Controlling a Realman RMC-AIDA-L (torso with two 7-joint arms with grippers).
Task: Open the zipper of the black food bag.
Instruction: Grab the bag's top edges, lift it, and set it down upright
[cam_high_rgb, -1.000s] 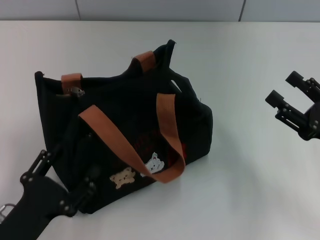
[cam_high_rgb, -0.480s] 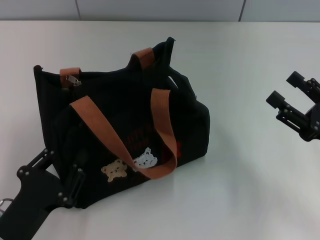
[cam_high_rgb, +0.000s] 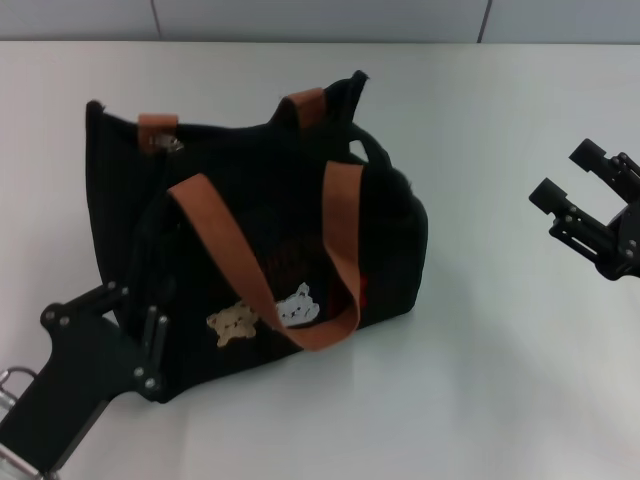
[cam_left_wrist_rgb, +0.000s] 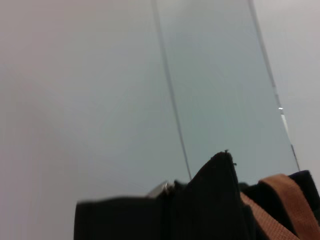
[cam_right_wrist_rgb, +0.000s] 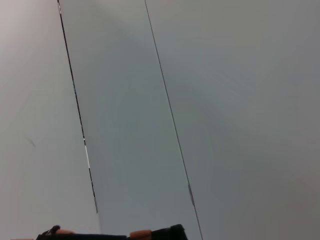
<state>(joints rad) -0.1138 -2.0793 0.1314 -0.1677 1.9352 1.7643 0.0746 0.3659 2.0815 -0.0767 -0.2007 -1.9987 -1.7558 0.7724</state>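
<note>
Head view: the black food bag (cam_high_rgb: 260, 240) sits on the white table (cam_high_rgb: 500, 380), left of centre, its long axis running left to right. The left gripper (cam_high_rgb: 125, 325) holds its near-left corner, fingers narrowly spread against the fabric. The silver pull of the zipper (cam_high_rgb: 168, 143) lies at the far-left top edge, beyond that gripper and nearer it than the right gripper (cam_high_rgb: 575, 195), which hangs wide open well off to the right.

Left wrist view: only the bag's raised top corner, an orange handle (cam_left_wrist_rgb: 285, 205) and a glint of metal show; no fingers.

Right wrist view: merely the bag's top edge, far off.
</note>
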